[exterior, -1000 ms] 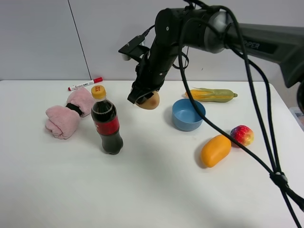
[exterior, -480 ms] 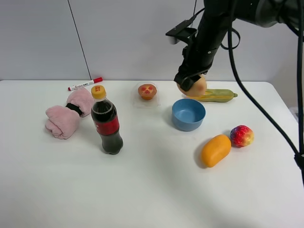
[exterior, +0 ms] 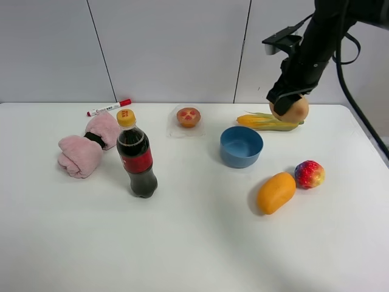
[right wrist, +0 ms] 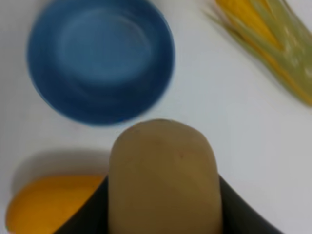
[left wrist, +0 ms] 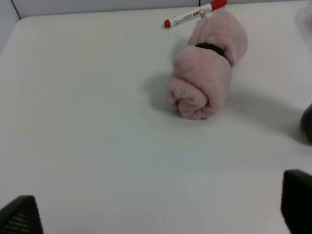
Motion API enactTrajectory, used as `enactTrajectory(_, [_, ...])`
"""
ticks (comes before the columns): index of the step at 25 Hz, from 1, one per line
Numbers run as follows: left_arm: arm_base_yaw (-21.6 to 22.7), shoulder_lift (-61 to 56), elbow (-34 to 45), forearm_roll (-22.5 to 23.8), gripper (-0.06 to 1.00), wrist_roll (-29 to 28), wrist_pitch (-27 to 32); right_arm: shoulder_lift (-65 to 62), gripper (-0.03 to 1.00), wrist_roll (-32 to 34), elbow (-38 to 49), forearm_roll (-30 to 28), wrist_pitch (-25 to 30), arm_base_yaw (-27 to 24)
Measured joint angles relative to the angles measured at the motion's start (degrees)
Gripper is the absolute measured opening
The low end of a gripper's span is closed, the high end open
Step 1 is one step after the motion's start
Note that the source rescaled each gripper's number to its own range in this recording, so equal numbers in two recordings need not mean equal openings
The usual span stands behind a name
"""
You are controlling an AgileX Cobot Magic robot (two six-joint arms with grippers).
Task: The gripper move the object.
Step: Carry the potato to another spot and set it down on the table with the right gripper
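Observation:
My right gripper is shut on the tan potato-like ball and holds it in the air at the back right, above the corn cob. In the right wrist view the ball fills the middle between the dark jaws, with the blue bowl and the corn below it. My left gripper's fingertips show only at the edge of the left wrist view, wide apart and empty, over the table near the pink towel roll.
A blue bowl stands mid-table. An orange mango and a red apple lie front right. A muffin-like piece, a cola bottle, a pink towel and a red marker are to the left.
My right gripper has carried the ball from near the muffin-like piece rightward past the blue bowl to above the corn, rising a little. The left arm has not moved.

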Motion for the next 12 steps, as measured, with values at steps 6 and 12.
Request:
enactTrajectory(6, [0.0,0.0,0.0,0.0,1.00,0.0,0.0,-7.1,0.00,0.0,11.0,-1.6,-1.3,-5.9])
enactTrajectory(12, [0.0,0.0,0.0,0.0,1.00,0.0,0.0,-14.3,0.00,0.0,25.7,-3.1,-16.9,-11.0])
